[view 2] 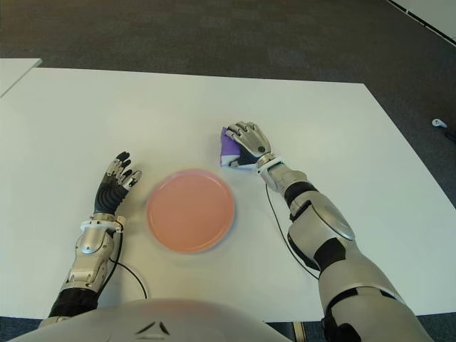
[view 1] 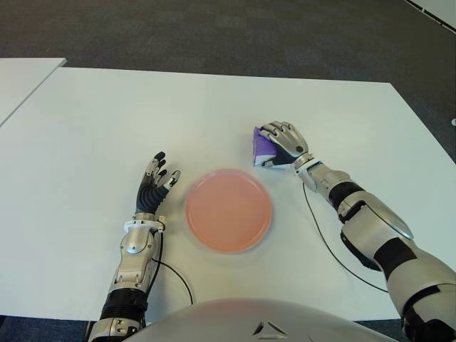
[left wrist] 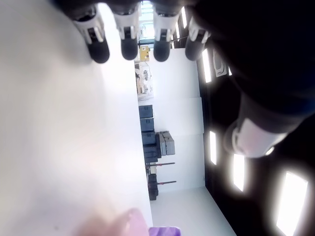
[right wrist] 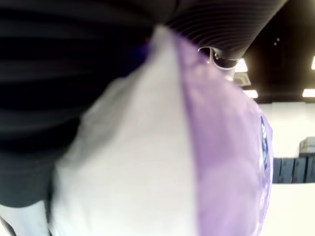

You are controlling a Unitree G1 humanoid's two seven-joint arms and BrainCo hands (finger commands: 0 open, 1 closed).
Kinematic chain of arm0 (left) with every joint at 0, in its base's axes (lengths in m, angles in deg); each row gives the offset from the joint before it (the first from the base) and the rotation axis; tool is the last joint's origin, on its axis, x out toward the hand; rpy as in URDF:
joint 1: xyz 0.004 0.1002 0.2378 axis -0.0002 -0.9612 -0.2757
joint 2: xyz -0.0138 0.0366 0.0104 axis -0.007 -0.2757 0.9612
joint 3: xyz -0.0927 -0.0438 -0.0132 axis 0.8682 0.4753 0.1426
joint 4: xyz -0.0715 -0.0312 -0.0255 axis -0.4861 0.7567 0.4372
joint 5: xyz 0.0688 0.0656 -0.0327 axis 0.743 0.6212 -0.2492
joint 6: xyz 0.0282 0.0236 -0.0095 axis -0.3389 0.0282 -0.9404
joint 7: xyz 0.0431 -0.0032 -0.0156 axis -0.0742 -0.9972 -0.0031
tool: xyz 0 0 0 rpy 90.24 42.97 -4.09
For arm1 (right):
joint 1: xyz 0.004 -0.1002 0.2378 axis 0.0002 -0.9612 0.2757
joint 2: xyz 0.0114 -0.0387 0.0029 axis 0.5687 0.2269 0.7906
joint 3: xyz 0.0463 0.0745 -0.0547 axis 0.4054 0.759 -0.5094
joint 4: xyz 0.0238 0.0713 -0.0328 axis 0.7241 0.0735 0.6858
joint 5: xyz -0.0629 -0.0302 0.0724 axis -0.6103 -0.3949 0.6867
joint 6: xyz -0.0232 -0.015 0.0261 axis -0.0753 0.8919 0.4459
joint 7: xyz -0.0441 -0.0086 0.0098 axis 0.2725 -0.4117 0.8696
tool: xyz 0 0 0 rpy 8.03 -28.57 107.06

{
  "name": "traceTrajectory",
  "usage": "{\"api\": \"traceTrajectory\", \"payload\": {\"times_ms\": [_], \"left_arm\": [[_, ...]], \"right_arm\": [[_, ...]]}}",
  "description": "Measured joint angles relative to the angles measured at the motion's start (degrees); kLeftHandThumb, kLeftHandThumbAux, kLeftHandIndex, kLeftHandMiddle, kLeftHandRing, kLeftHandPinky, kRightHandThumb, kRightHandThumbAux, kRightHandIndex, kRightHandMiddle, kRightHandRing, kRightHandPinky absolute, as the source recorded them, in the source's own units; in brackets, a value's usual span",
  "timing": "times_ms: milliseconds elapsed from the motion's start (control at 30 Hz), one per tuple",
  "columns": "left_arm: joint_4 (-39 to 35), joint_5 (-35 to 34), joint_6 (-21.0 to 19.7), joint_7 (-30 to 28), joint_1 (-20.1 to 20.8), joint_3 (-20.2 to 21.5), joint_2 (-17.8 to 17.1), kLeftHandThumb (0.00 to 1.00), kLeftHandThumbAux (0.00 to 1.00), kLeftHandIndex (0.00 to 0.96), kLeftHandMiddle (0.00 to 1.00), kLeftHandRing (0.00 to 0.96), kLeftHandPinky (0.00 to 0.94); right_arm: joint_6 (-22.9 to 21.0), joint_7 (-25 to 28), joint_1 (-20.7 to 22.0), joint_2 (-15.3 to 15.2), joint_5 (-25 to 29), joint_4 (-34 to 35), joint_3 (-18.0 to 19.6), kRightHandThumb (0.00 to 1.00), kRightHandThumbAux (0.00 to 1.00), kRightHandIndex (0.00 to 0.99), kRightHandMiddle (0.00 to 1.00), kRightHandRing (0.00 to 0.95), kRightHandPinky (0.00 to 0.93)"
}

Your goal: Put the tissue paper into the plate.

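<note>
My right robot hand (view 1: 281, 146) is clenched on the tissue pack (view 1: 261, 148), right of centre, for carrying to the plate (view 1: 228, 210); left robot hand (view 1: 155, 182) idle, fingers relaxed.

The right hand (view 1: 281, 144) covers most of the purple tissue pack (view 1: 261, 147), so only its left edge shows and no print can be read. In the right wrist view the pack (right wrist: 197, 162) fills the picture, blurred, with the fingers (right wrist: 74, 54) only a dark smear across it. The left wrist view cuts off the plate (left wrist: 132, 222) and the pack (left wrist: 165, 231) at its edge. The right forearm runs out of both eye views at the near right corner, and the table (view 1: 85, 128) is cut at the left.
</note>
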Motion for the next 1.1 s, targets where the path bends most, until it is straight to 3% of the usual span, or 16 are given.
{"api": "traceTrajectory", "payload": {"times_ms": [233,533,733,1100], "left_arm": [[1.3,-0.1,0.3,0.0,1.3,0.2,-0.2,0.100,0.633,0.000,0.000,0.000,0.000],[1.3,0.1,0.2,-0.1,1.5,-0.4,-0.4,0.091,0.635,0.000,0.000,0.000,0.000],[1.3,0.5,0.0,-0.1,1.8,-0.6,-0.8,0.081,0.628,0.000,0.000,0.000,0.000],[2.1,0.5,0.4,-0.1,2.1,-0.8,-1.2,0.071,0.624,0.000,0.000,0.000,0.000]], "right_arm": [[0.8,-4.0,2.9,-1.8,0.1,6.2,4.2,0.740,0.710,0.440,0.856,0.849,0.838],[1.2,-5.7,3.8,-2.4,0.5,20.3,10.3,0.741,0.710,0.440,0.863,0.860,0.853],[1.8,-3.3,-1.1,-2.5,1.3,33.9,13.9,0.738,0.712,0.440,0.868,0.863,0.858],[5.1,10.7,-15.8,-3.0,3.4,57.3,16.8,0.732,0.715,0.439,0.869,0.868,0.871]]}}
